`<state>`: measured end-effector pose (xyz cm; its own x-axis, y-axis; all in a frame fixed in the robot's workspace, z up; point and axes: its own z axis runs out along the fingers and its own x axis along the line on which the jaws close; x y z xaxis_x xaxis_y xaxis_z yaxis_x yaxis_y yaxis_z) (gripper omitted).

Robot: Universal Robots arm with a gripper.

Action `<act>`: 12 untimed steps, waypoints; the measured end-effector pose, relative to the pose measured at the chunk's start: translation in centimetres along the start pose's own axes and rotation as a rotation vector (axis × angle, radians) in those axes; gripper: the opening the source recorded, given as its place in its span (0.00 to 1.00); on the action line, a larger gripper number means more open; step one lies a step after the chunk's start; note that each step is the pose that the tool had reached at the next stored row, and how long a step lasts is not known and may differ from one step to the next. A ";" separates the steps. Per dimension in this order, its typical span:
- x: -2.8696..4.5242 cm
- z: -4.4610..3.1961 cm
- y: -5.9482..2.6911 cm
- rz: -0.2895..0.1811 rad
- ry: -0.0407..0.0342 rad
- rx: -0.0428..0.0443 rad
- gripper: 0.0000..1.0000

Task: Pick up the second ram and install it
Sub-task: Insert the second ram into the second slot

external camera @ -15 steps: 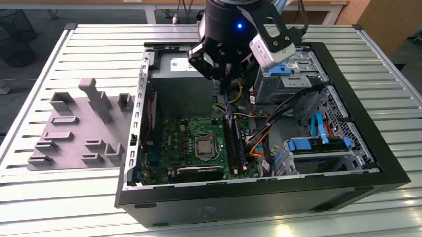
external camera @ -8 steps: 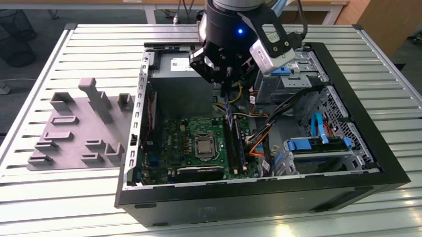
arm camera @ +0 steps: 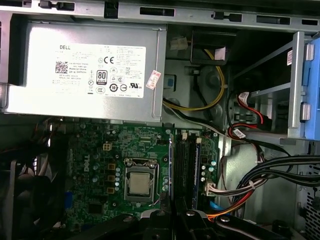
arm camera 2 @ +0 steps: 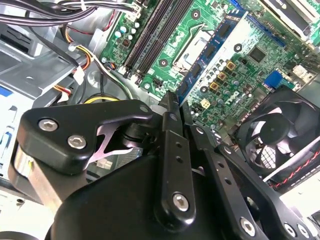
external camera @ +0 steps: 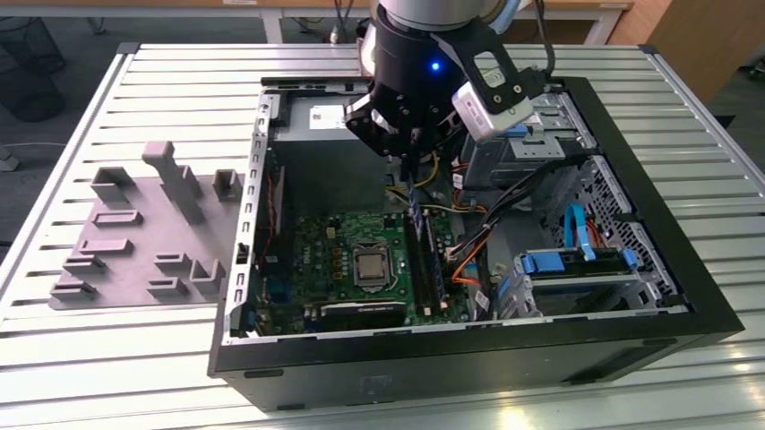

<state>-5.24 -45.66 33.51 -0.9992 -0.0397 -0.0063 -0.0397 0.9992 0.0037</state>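
My gripper hangs inside the open computer case, above the green motherboard. It is shut on the second ram, a thin blue stick that points down toward the board. In the second wrist view the ram runs out from between the black fingers. In the first wrist view the ram appears edge-on beside the long black memory slots, over the board and apart from it. Another blue-edged stick stands in the outer slot.
The silver processor sits near the slots. A grey power supply fills one end of the case. Cable bundles and a drive cage with blue tabs crowd the exterior view's right. A fan is nearby. A grey fixture plate lies outside.
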 end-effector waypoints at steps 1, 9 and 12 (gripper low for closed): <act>0.00 0.04 0.00 0.000 -0.0001 -0.0002 0.14; 0.00 0.08 0.00 0.000 -0.0001 -0.0003 0.14; -0.01 0.25 -0.02 0.000 -0.0002 -0.0004 0.14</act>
<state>-5.22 -45.67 33.26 -0.9992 -0.0392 -0.0065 -0.0392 0.9992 0.0041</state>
